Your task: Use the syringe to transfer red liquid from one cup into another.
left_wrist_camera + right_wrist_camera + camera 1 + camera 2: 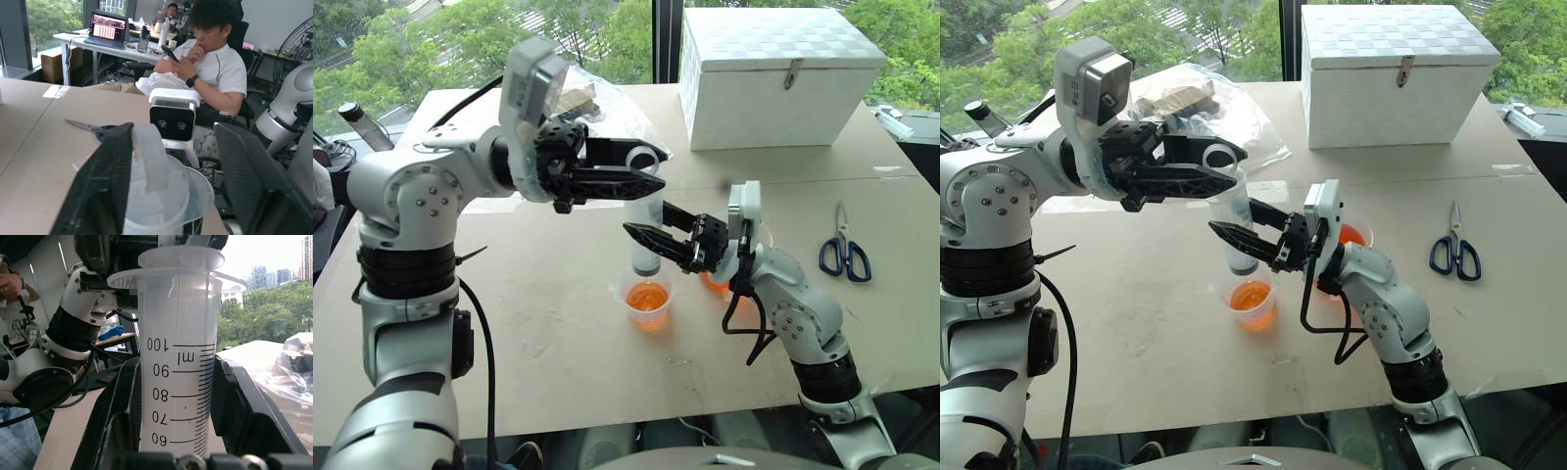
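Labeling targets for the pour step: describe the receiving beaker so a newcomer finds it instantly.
Start at the white box at the table's far edge, then come toward the near edge to the upright syringe held by the right gripper. Directly under its tip stands the smaller beaker, part-filled with orange-red liquid, in open view, unlike the larger beaker behind the right wrist.
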`<state>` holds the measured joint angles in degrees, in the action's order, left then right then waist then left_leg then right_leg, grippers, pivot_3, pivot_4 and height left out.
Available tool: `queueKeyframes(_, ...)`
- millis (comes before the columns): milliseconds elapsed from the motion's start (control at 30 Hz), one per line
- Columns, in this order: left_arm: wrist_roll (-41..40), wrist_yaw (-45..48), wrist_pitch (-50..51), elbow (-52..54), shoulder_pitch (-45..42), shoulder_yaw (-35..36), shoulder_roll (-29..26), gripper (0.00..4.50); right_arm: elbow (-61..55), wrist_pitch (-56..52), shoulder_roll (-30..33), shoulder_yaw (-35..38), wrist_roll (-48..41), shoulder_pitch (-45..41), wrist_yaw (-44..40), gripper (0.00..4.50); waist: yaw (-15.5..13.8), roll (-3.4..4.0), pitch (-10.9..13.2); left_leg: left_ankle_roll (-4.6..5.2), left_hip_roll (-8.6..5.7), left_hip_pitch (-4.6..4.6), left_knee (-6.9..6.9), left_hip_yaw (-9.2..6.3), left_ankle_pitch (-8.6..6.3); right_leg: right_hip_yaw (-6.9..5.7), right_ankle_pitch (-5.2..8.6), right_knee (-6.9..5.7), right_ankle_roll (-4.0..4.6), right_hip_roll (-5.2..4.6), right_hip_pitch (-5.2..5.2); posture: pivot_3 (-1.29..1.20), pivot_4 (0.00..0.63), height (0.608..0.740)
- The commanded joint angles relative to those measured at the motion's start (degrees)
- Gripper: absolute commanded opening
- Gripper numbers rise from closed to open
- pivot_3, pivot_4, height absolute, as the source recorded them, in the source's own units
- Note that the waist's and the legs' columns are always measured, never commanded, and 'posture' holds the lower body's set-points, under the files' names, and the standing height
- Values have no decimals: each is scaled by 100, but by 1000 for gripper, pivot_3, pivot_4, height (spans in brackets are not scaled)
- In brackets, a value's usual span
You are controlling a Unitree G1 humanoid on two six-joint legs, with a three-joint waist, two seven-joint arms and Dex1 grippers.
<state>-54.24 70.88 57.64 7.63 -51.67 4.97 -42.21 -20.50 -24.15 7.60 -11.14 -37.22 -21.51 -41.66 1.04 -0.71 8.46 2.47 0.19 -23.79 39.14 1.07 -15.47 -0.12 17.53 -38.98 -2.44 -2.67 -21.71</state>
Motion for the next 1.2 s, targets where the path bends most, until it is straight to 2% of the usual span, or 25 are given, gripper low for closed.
queueKeyframes(33, -237, 35, 196, 49, -147, 144, -147, 2640, -577, -11, -102, 231, -427, -119, 125, 1478, 9, 0, 0, 0, 0, 0, -1, 0, 0, 0, 0, 0, 0, 0, 0, 0, 150, 740)
queueKeyframes(267, -544, -187, 331, -207, -488, 611, -380, 2640, -794, -164, 108, 182, -587, 21, 95, 1478, -8, -1, 1, 0, 0, 1, -1, -1, 0, -2, 0, 1, 0, -1, 1, 0, 150, 740)
queueKeyframes(433, -412, -425, 166, -441, -555, 863, -507, 2640, -956, -303, 215, 337, -873, -1, 163, 1478, -6, -1, 1, 0, 0, 1, -1, -2, 0, -2, 0, 1, 0, 0, 1, 0, 150, 740)
queueKeyframes(533, -241, -575, 50, -339, -288, 927, -655, 2640, -1275, -613, 432, 726, -1491, -82, 432, 1478, -4, -1, 2, 0, 0, 0, -1, -2, 0, -2, 0, 1, 0, -2, 0, 0, 150, 740)
queueKeyframes(667, -188, -777, 83, 59, 415, 1084, -920, 2640, -1650, -1072, 923, 1525, -2728, -189, 1218, 1478, -4, -2, 2, 0, 2, 1, -3, -3, 0, 0, 0, 3, 0, -11, 2, 0, 150, 740)
queueKeyframes(800, -100, -1058, -64, 412, 1210, 1409, -1077, 2640, -1688, -1416, 1851, 2397, -4042, -236, 2009, 1478, -17, -7, 7, 0, 1, 0, -5, -5, 0, -5, 0, 4, 0, -18, 2, 0, 150, 740)
queueKeyframes(900, 171, -1070, -314, 736, 2197, 1747, -1263, 2640, -1221, -1968, 3202, 3225, -5085, -199, 2415, 1478, -18, -3, 11, 2, 1, -1, -8, -1, -1, -3, 0, 9, 0, -23, 3, 0, 150, 740)
queueKeyframes(967, 447, -1034, -605, 938, 2913, 1883, -1322, 2640, -683, -2446, 4115, 3630, -5579, -54, 2356, 1478, -25, -10, 9, 8, 1, 2, -14, 9, -5, 0, 0, 13, 1, -29, 3, 0, 150, 740)
queueKeyframes(1033, 790, -980, -1038, 1120, 3603, 1946, -1291, 2640, -221, -3010, 4926, 3895, -5693, 185, 2043, 1478, -29, -8, 10, 8, 2, 2, -19, 8, -5, -2, 1, 15, 2, -28, 5, 0, 150, 740)
queueKeyframes(1200, 1012, -1171, -1557, 1311, 4263, 2024, -1046, 2640, 441, -3723, 5846, 3859, -5448, 509, 1694, 1478, -51, -15, 9, 32, 7, 4, -29, 13, -19, -1, 2, 19, 4, -31, 10, 0, 150, 740)
